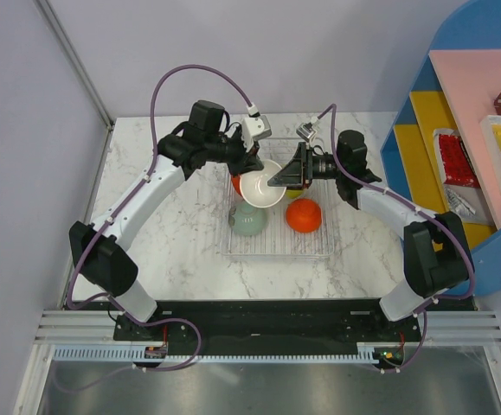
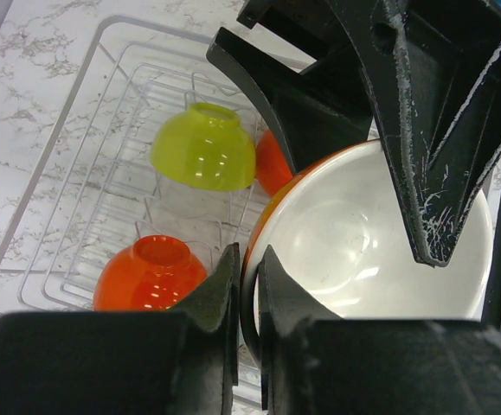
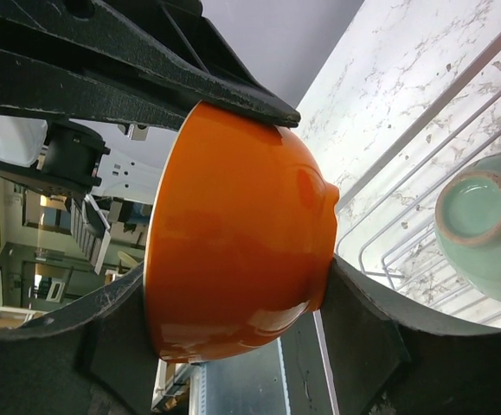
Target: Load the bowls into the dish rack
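A white bowl with an orange outside (image 1: pixel 263 188) hangs tilted above the clear dish rack (image 1: pixel 276 246), held by both grippers. My left gripper (image 2: pixel 250 277) is shut on its rim (image 2: pixel 371 242), one finger inside and one outside. My right gripper (image 3: pixel 233 294) spans the bowl's orange outside (image 3: pixel 233 233) from rim to foot and grips it. In the rack lie a pale mint bowl (image 1: pixel 248 219), upside down in the right wrist view (image 3: pixel 484 225), a red-orange bowl (image 1: pixel 304 215) (image 2: pixel 150 272), and a lime-green bowl (image 2: pixel 202 149), mostly hidden from the top.
The rack's ribs and low walls (image 2: pixel 68 199) sit on the marble table (image 1: pixel 163 233). A blue shelf unit (image 1: pixel 458 130) with a pink board and packets stands at the right edge. A grey wall (image 1: pixel 25 130) runs along the left.
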`<state>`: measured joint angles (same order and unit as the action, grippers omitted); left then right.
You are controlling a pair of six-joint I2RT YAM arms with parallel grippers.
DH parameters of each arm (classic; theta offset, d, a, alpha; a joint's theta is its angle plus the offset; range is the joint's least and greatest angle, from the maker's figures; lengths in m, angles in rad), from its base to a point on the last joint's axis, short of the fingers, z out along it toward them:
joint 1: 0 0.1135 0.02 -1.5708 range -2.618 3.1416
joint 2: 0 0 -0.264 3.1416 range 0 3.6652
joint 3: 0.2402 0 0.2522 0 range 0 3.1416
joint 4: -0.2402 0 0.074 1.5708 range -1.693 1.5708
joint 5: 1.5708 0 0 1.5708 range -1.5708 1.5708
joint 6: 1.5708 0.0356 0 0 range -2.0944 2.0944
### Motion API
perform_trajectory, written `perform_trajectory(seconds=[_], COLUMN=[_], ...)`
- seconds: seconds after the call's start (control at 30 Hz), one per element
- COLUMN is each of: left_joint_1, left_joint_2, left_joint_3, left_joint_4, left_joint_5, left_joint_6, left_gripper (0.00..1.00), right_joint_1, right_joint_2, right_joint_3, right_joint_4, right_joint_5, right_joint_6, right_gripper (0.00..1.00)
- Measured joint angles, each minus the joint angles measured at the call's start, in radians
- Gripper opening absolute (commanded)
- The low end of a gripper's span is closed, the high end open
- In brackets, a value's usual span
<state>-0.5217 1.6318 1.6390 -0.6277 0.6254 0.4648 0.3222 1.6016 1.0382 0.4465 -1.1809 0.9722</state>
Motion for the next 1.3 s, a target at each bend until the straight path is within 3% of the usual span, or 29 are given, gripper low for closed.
perform_trajectory(seconds=[0.03, 0.1, 0.13, 0.2, 0.23, 0.5, 0.7, 0.87, 1.0, 1.3], left_joint_1=[0.0, -0.001, -0.002, -0.003, -0.003, 0.062, 0.345, 0.573, 0.7, 0.963], left_joint_2=[0.0, 0.0, 0.0, 0.0, 0.0, -0.056, -0.137, -0.263, -0.329, -0.29], left_joint_3=[0.0, 0.0, 0.0, 0.0, -0.001, -0.111, -0.229, -0.425, -0.561, -0.628], left_joint_4=[0.0, 0.002, 0.003, 0.009, 0.01, 0.039, 0.069, 0.105, 0.104, 0.106], left_joint_5=[0.0, 0.001, 0.001, 0.002, 0.001, -0.012, 0.044, 0.09, 0.149, 0.38], left_joint_6=[0.0, 0.003, 0.001, 0.002, 0.002, -0.003, -0.063, -0.106, -0.113, -0.119], left_gripper=[0.37, 0.52, 0.72, 0.94, 1.0, 1.0, 1.0, 1.0, 1.0, 1.0], right_joint_1=[0.0, 0.0, 0.0, 0.0, 0.0, 0.0, 0.001, 0.029, 0.134, 0.378], right_joint_2=[-0.001, -0.004, -0.006, -0.01, -0.014, -0.048, -0.065, -0.09, -0.112, -0.108], right_joint_3=[0.0, 0.0, 0.0, 0.0, 0.0, 0.027, 0.114, 0.215, 0.268, 0.312], right_joint_4=[-0.002, -0.012, -0.016, -0.026, -0.039, -0.303, -0.572, -0.783, -0.898, -1.073], right_joint_5=[0.001, 0.0, 0.0, 0.002, 0.005, 0.085, 0.26, 0.494, 0.719, 1.122], right_joint_6=[-0.002, -0.01, -0.016, -0.03, -0.04, -0.262, -0.484, -0.681, -0.834, -1.123], right_gripper=[0.0, 0.0, 0.0, 0.0, 0.0, 0.0, 0.0, 0.0, 0.0, 0.0])
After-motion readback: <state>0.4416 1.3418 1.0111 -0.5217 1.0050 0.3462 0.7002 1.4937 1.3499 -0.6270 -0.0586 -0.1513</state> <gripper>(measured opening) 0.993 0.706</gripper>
